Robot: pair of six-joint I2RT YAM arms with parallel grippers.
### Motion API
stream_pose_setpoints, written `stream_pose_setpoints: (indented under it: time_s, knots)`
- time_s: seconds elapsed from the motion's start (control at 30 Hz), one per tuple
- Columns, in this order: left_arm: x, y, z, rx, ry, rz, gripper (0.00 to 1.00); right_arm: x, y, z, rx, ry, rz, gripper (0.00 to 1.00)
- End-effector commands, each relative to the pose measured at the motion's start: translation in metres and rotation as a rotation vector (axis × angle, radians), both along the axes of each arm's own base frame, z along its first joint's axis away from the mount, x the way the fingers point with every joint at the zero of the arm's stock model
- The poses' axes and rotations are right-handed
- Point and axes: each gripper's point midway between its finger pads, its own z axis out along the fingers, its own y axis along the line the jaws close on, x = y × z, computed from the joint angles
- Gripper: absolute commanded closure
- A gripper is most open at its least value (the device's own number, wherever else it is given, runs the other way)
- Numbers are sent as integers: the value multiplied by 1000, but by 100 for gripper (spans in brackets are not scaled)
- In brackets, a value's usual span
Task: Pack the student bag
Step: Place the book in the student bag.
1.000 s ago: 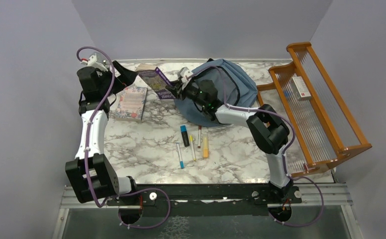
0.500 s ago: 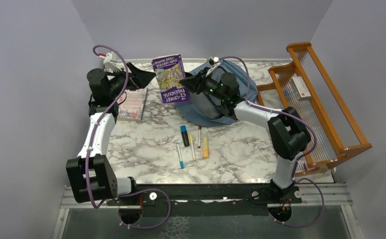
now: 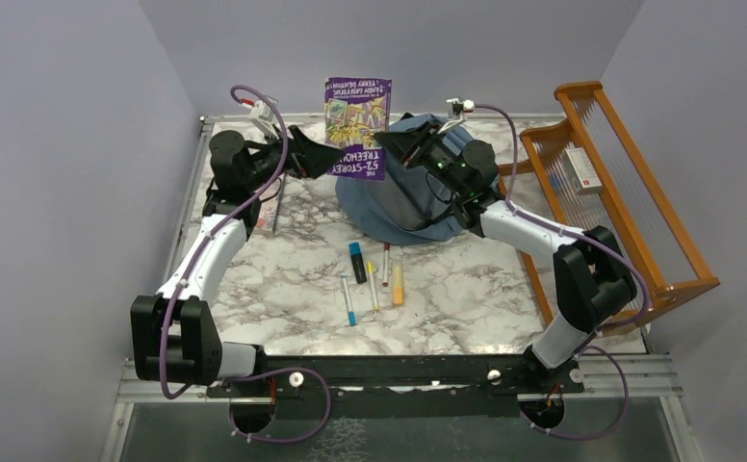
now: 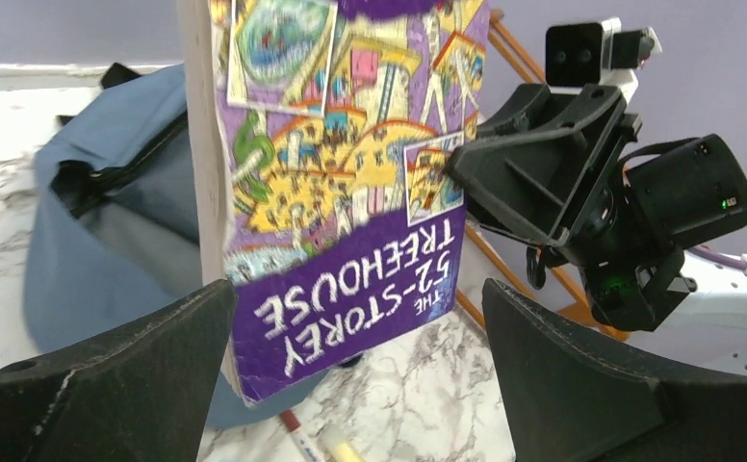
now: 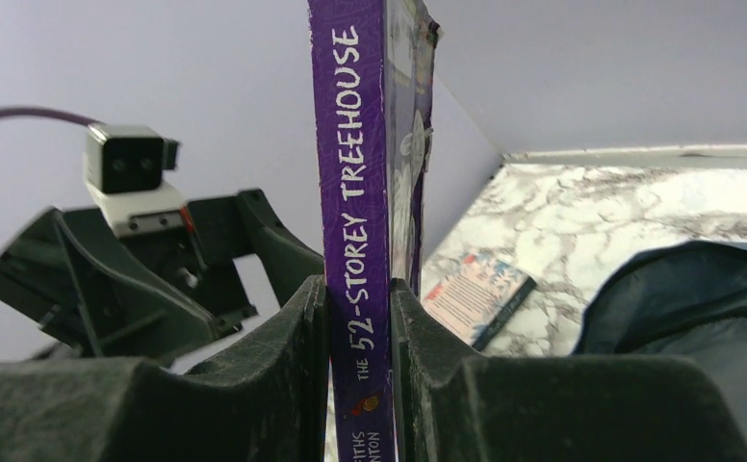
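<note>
Soft, even light from above leaves only faint shadows on the marble table (image 3: 283, 279). In the left wrist view the book (image 4: 350, 173) looks slightly smeared.

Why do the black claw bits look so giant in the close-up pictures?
Left wrist view: the left claw's fingers sit right by the lens, so they loom big; the book cover looks slightly smeared. Right wrist view: the right claw's fingers loom too, but its spine lettering is sharp. Top view: even light, soft shadows.

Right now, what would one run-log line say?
right gripper: shut on book | left gripper: open, facing book | bag: open
</note>
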Motion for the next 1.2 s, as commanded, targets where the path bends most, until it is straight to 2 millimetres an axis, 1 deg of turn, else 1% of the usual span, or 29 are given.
stream_pose_setpoints:
  time_s: [0.0,0.07,0.2,0.37,0.5,0.63,0.77,0.87,0.97,1.07,1.17]
  knots:
    - [-1,-11,25,-36,-71,12,1,-18,-31,89,225,-131,-29,99]
    - [-1,-13,24,-33,-69,-5,1,-24,-35,96,232,-142,-10,99]
    - [-1,-15,25,-21,-84,-25,1,-37,-43,101,214,-172,34,100]
    - [-1,-19,35,-19,-108,-61,1,-52,-59,102,218,-181,83,100]
    - [-7,-26,45,-38,-120,-103,1,-53,-68,106,256,-161,69,100]
    - [-18,-37,61,-91,-140,-121,1,-44,-79,112,306,-132,-7,100]
    - [-32,-52,78,-181,-151,-113,1,-39,-98,128,412,-141,-96,100]
    - [-41,-70,88,-244,-148,-126,1,-43,-110,146,514,-172,-107,100]
    - [-49,-84,99,-303,-145,-133,1,-44,-121,159,605,-181,-125,100]
    - [-52,-92,106,-357,-136,-121,1,-45,-134,171,691,-194,-150,100]
    - [-51,-100,110,-407,-118,-120,1,-50,-140,184,748,-212,-139,100]
